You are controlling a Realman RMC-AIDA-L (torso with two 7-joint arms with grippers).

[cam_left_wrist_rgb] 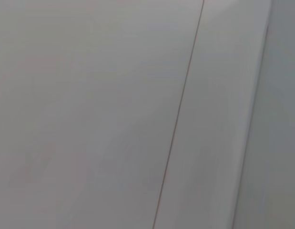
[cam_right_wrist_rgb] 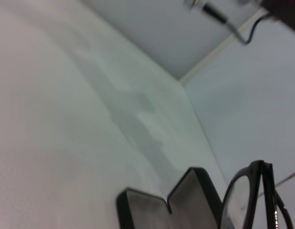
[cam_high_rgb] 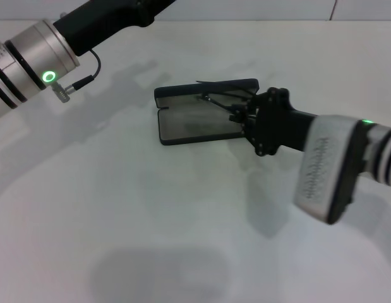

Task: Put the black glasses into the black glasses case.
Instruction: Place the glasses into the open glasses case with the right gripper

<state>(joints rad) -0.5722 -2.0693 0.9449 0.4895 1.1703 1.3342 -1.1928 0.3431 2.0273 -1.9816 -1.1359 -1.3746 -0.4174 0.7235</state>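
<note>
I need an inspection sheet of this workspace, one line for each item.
Surface: white table, shadows only.
Job's things: case lies open; glasses at its right end, held over it.
Clutter: nothing seen.
Grippers: right gripper at the case, shut on the glasses; left gripper out of view, its arm raised at far left.
Cables: short black cable on the left arm.
Surroundings: plain pale wall.

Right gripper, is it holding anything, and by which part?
The right gripper appears to hold the black glasses at the frame's front end, above the open black glasses case; the exact contact is hidden.
</note>
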